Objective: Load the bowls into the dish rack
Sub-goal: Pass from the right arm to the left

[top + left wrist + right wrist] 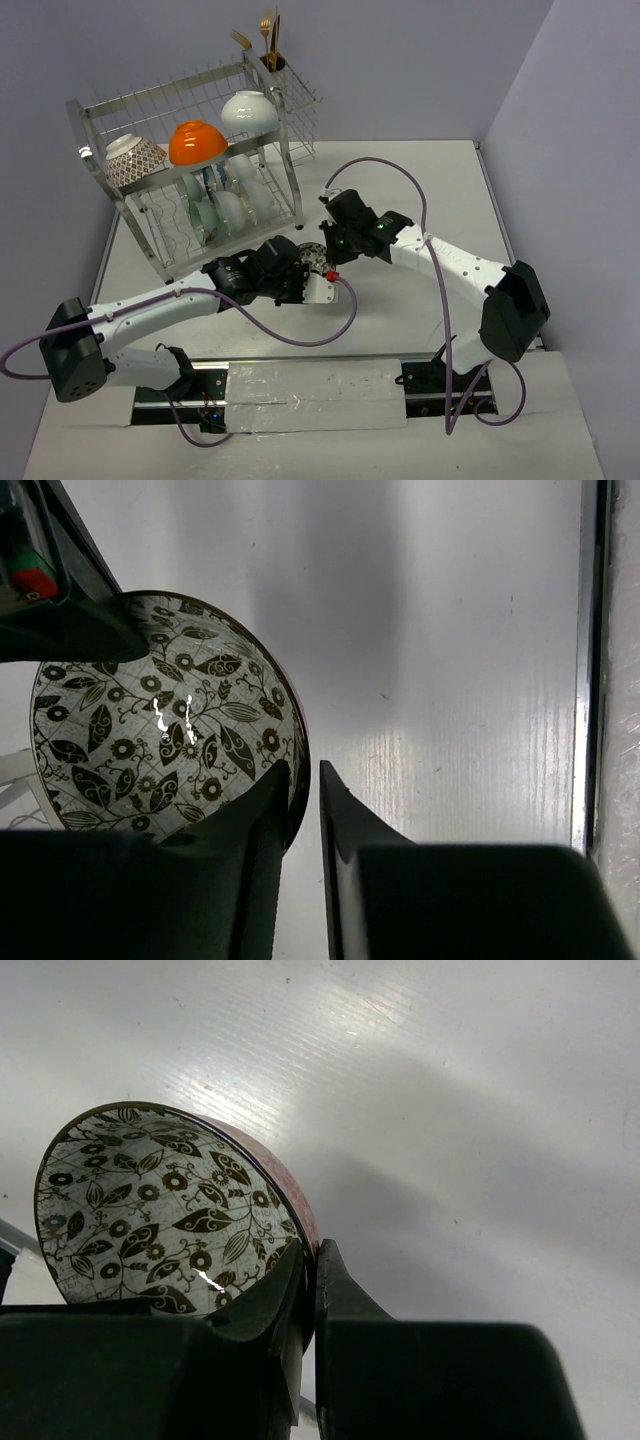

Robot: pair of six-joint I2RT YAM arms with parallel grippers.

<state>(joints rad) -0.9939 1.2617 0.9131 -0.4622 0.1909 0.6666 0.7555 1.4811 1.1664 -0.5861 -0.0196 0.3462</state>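
Note:
A bowl (316, 256) with a black floral pattern inside and a reddish outside is held tilted above the table between both arms. My right gripper (310, 1248) is shut on the rim of this bowl (150, 1200). My left gripper (303, 767) straddles the opposite rim of the bowl (150, 720), one finger inside and one outside. Its jaws stand narrowly open, with a thin gap showing at the outer finger. The dish rack (290, 130) stands at the back left. It holds a white bowl (250, 110), an orange bowl (197, 141) and a brown-patterned bowl (134, 158) on top, with several white bowls (225, 200) below.
Gold cutlery (270, 35) stands in the rack's corner cup. Purple cables loop off both arms over the table. In the left wrist view a metal rail (590, 680) along the table's edge runs down the right side.

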